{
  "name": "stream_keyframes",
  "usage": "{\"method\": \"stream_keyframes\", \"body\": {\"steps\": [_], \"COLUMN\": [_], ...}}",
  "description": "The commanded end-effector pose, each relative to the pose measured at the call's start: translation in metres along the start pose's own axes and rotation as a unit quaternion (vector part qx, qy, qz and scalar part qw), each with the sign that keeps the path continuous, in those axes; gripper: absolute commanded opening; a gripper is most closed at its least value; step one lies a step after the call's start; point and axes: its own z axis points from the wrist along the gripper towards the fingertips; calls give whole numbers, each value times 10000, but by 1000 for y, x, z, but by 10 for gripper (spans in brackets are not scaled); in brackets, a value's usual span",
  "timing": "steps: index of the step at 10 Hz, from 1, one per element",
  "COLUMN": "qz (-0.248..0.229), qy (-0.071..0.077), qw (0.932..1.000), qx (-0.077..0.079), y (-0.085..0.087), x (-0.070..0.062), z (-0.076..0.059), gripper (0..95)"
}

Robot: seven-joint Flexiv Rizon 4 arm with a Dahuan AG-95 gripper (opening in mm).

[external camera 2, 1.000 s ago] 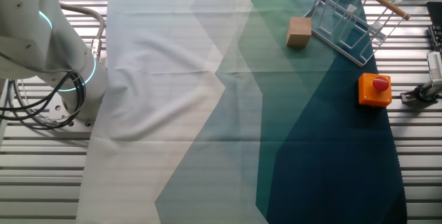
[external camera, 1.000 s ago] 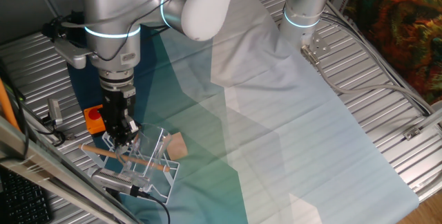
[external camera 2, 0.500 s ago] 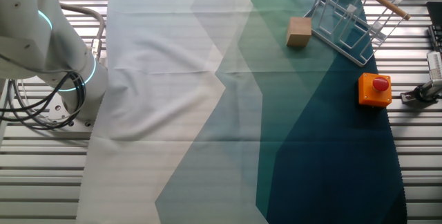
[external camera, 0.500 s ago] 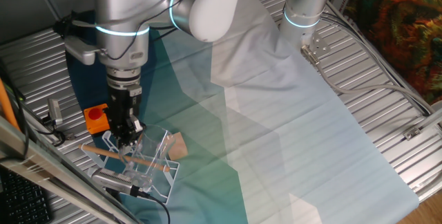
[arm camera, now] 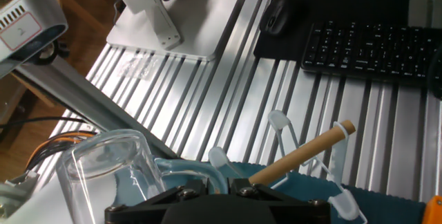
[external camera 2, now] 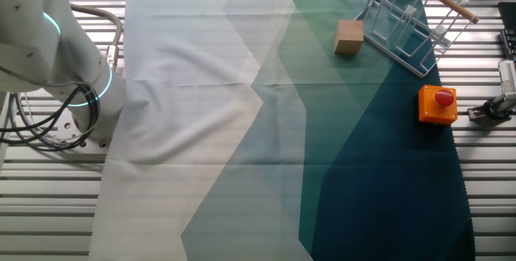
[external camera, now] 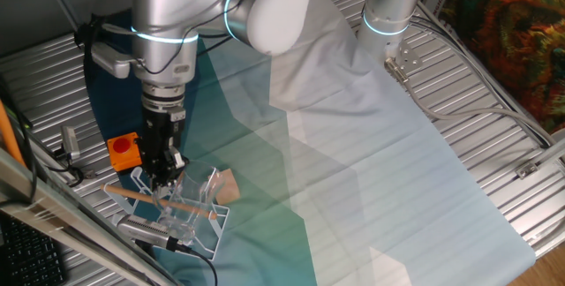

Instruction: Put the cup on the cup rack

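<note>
Down at the near-left corner of the bench (external camera: 459, 162), the claw (external camera: 164, 173) hangs tilted over the cup rack (external camera: 181, 208), presumably so the cup (arm camera: 110, 175) can be lowered onto one of the upright prongs. From the hand view the cup sits at the lower left, just beside the dark body of the claw, its clear handle running toward the fingers; the claw appears to be pinching that handle, though the fingertips themselves are hidden below the frame edge, so this is a judgement. The cup looks turned mouth-down or strongly tilted, its long axis roughly upright, which would suit slipping it over a prong; the glass is too transparent to be sure which end is which. The rack's wooden rod (arm camera: 304, 155) lies across the wire loops, slanting up to the right in the hand view, just right of the cup. A tan wooden block (external camera: 226, 185) rests just right of the rack, and an orange box (external camera: 122, 149) stands to its far left.
</note>
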Motion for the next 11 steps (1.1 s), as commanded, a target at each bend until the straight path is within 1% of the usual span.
{"method": "stream_keyframes", "body": {"steps": [1, 2, 4, 5, 6, 9, 10, 11], "qz": [15, 8, 13, 22, 10, 0, -28, -58], "qy": [-36, -49, -126, -229, -268, -334, -404, -404], "qw": [10000, 10000, 9999, 9997, 9996, 9994, 9991, 9991], "qx": [0, 3, 1, -45, -50, -66, -102, -90], "y": [0, 1, 1, 1, 1, 1, 1, 0], "x": [0, 0, 2, 5, 5, 5, 5, 5], "z": [2, 2, 5, 6, 7, 7, 8, 8], "gripper": [0, 0, 0, 0, 0, 0, 0, 0]}}
